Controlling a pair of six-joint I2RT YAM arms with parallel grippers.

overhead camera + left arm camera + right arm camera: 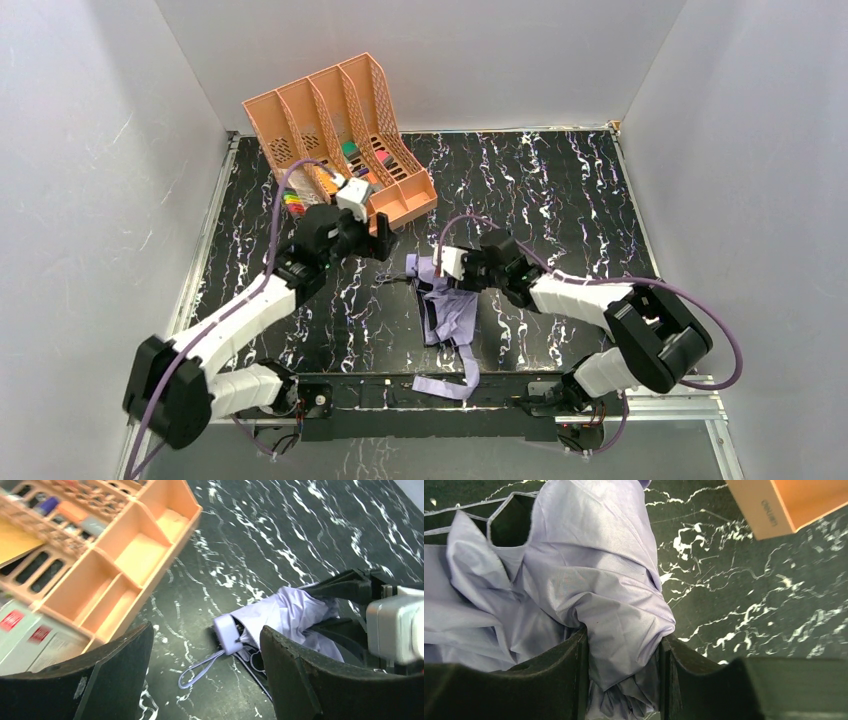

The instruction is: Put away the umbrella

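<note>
**Right hand clamped on umbrella, left hand apart above it**

Umbrella (440,300) lies on the black marbled desk (560,190), near the middle and toward the near edge. Pale lavender fabric, crumpled and loose, not rolled. A long matching strap (450,385) trails from it toward the arm bases and ends at the desk's near edge.

Right hand (442,263) is at the far end of the bundle. Its own wrist view shows both fingers (569,675) pressed into a fold of the fabric (594,580), one on each side, cloth bulging up between them. Clamped on the umbrella.

Left hand (380,237) is just left of the bundle, between it and the peach file organiser (340,120). In its wrist view the jaws stand wide apart with nothing between them but desk and one end of the umbrella. The umbrella's small pale handle (226,632) shows below, with a thin cord loop (200,670) lying on the desk beside it.

The organiser sits at the far left of the desk, standing upright, with small coloured items (365,155) in its slots. It is apart from the umbrella.
</note>
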